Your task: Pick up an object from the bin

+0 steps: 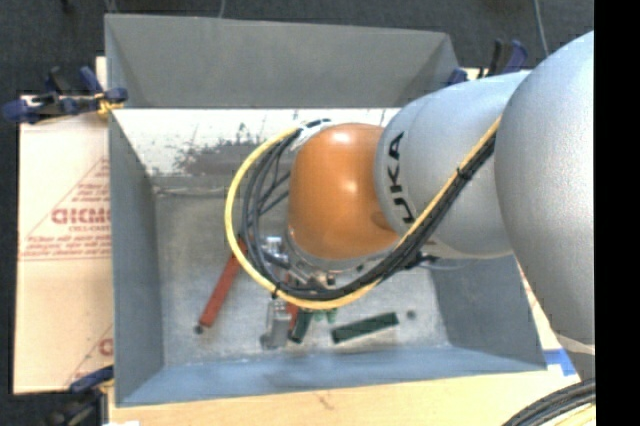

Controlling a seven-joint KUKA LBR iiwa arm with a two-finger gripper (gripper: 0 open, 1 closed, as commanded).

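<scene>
Where the floor of the bin (128,254) meets its near wall, a small red-and-green piece (297,322) lies just beside the end effector (278,324). Whether the end effector is open, closed or holding anything cannot be told. A dark green bar (365,327) lies flat to its right and a red stick (218,294) slants to its left. The arm's orange cover (335,189) hangs above.

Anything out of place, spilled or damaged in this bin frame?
Nothing stands out. A red stick and a dark green bar lie loose on the bin floor, either side of the gripper. The bin's back wall shows dark scuffing, which looks like ordinary wear.
</scene>
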